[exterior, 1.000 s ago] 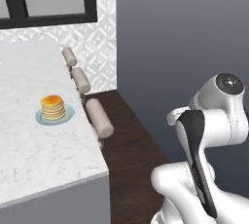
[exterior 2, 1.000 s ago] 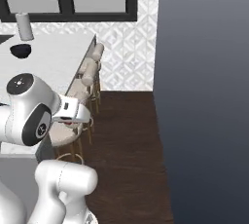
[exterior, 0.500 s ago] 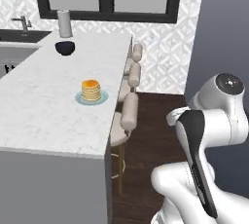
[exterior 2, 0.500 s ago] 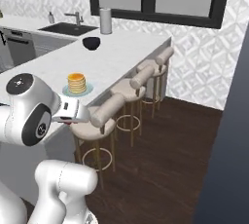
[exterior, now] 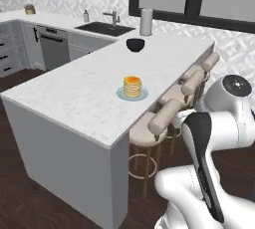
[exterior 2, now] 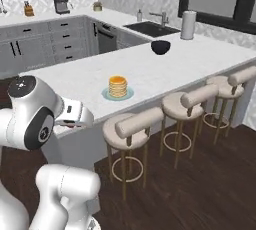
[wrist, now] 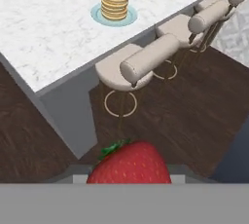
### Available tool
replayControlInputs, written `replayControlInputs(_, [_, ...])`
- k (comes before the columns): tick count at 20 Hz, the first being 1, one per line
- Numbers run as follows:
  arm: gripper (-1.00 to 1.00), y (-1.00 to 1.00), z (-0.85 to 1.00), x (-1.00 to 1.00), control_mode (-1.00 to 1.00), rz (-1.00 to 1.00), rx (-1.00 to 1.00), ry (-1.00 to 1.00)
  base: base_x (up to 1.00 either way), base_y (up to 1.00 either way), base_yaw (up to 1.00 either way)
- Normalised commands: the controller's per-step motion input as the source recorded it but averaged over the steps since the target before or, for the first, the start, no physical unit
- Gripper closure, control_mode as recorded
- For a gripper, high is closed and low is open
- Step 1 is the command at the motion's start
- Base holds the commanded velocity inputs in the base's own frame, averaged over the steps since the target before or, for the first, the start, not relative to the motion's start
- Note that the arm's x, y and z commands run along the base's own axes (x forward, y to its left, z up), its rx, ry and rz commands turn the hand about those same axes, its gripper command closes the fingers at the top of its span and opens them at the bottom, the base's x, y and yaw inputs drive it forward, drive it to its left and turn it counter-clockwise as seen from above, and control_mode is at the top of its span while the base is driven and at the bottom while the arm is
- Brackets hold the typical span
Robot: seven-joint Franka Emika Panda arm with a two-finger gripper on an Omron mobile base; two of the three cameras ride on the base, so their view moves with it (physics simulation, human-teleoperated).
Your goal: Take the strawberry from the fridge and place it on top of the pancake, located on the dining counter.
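Strawberry (wrist: 129,162) sat clenched in fingers, near counter (wrist: 44,47) edge, well short of pancake (wrist: 115,1). Judged light, soft, bruisable, slippery; hold at widest flanks, gently.

The room is bright, with soft, even light all over. The white counter (exterior: 74,98) has no glare. Faint shadows sit under the stools (exterior 2: 131,124). The pictures look a little fuzzy and grainy.
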Motion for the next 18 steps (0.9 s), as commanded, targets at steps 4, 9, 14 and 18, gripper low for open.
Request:
replayControlInputs(4, [1.00, 0.00, 0.00, 0.00, 1.00, 0.00, 0.00, 0.00, 0.10, -0.40, 0.90])
replayControlInputs(9, [1.00, 0.00, 0.00, 0.00, 1.00, 0.00, 0.00, 0.00, -0.01, -0.71, 0.78])
replayControlInputs(14, [1.00, 0.00, 0.00, 0.00, 1.00, 0.00, 0.00, 0.00, -0.77, -1.00, 0.49])
replayControlInputs(18, [1.00, 0.00, 0.00, 0.00, 1.00, 0.00, 0.00, 0.00, -0.42, -1.00, 0.30])
